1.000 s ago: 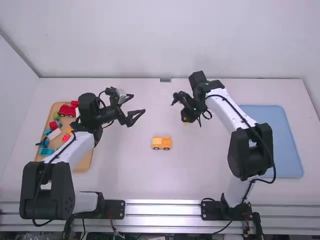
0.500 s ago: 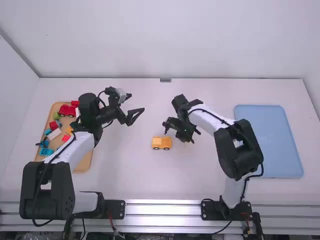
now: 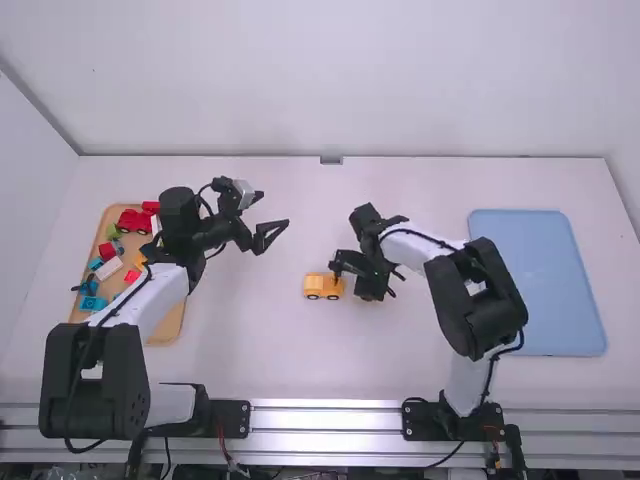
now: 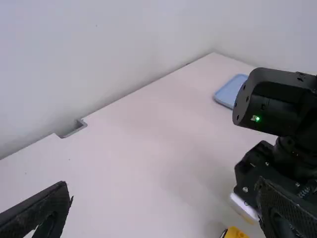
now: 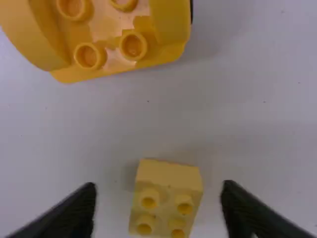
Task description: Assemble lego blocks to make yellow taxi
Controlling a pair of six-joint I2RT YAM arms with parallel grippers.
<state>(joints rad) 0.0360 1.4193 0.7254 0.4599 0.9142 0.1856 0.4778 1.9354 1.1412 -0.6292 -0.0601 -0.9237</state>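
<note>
Right gripper (image 5: 159, 191) open, fingers astride the yellow block (image 5: 167, 174), not touching it; block mid-bench (image 3: 250, 340), slightly toward the arm-base edge, near the yellow car (image 5: 116, 62). Likely light, stiff, slightly slick: pinch opposite flat sides, studs free. Left gripper (image 3: 274, 236) open too, nearer bench's left edge.

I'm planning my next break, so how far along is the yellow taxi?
Done: the yellow plastic car base stands on its wheels, studs bare.
In hand: nothing looks clamped; the right arm's tool is open around a small yellow four-stud block, and the left arm's tool is empty.
Left: probably pressing that block onto the base.
</note>
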